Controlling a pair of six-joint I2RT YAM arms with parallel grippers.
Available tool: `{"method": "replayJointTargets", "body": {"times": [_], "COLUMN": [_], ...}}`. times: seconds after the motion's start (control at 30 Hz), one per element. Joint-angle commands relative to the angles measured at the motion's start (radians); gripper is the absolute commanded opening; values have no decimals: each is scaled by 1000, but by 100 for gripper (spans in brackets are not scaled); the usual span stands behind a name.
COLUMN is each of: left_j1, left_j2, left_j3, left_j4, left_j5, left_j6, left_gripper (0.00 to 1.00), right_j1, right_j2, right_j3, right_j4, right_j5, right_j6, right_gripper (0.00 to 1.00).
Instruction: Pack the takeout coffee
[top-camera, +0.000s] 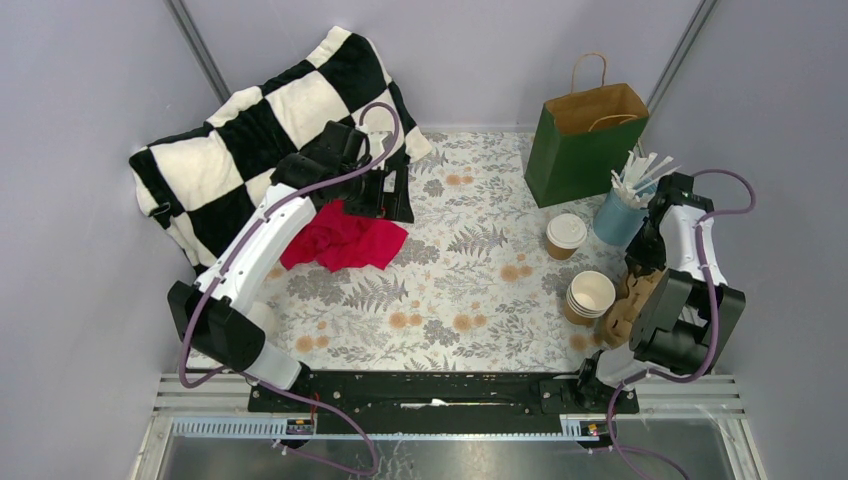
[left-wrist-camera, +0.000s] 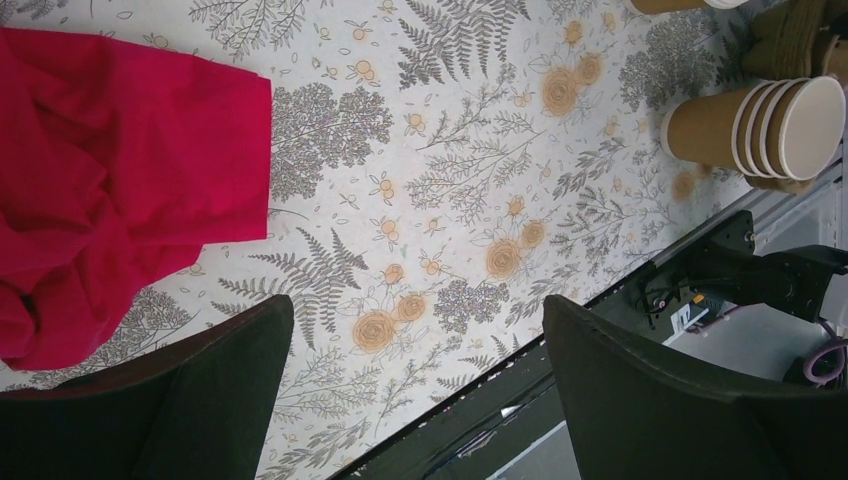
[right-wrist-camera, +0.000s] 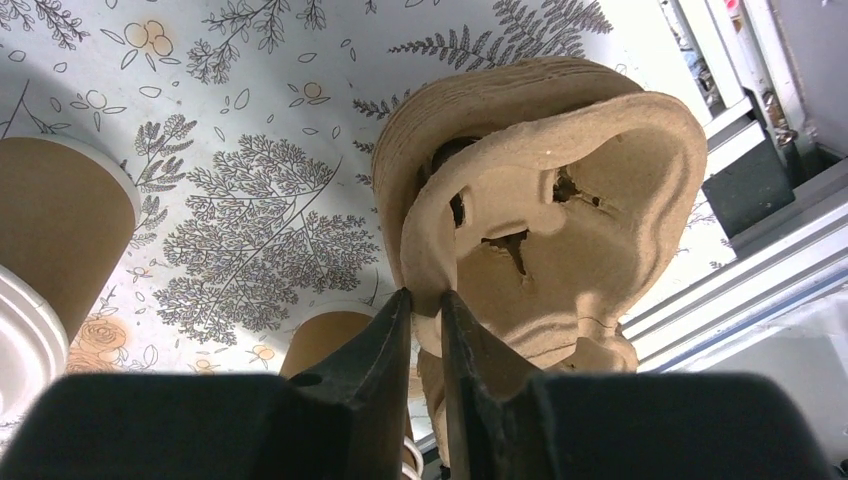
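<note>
Nearest the bases, at right: right gripper (right-wrist-camera: 422, 300) nipped narrow on the rim of a pulp carrier (right-wrist-camera: 560, 200), tipped up on edge over the floral table (top-camera: 470, 290). Unclear whether lifted clear. From above, fingertips hidden under the arm.

Just left of that, a stack (top-camera: 588, 296) of lidless cups, upright. In the right wrist view, two brown cup walls cut off by the frame, too partial to tell apart.

A little farther back, the coffee (top-camera: 565, 236), lid on, upright on the table between the stack and a green bag (top-camera: 585, 140), touching neither, held by nothing.

Across the table, left gripper (left-wrist-camera: 415, 320) spread wide and empty above bare tablecloth, a red rag (top-camera: 343, 240) just beside.

At the back: a blue holder (top-camera: 622, 205) of white sticks by the bag, and a checked blanket (top-camera: 260, 130) heaped in the left corner, partly covered by the left arm.
</note>
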Motion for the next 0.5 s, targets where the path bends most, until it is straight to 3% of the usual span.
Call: {"method": "replayJointTargets", "body": {"times": [0.0,0.3,0.47], "left_j1": [-18,-96,-112], "left_j2": [-63,-86,-101], "left_j3": [-1,18,12], "left_j4": [35,22,14], "left_j5": [-3,-58,-82], "left_j6": [10,39,44], "left_gripper": [99,99,99], "right_j1": [22,58,98], "right_j2": [-61,-147,-150], "right_j3": [56,22,19], "right_j4": [-30,-1,18], "right_j5": [62,116,223], "right_j6": [-17,-39,-37], "right_gripper": [0,0,0]}}
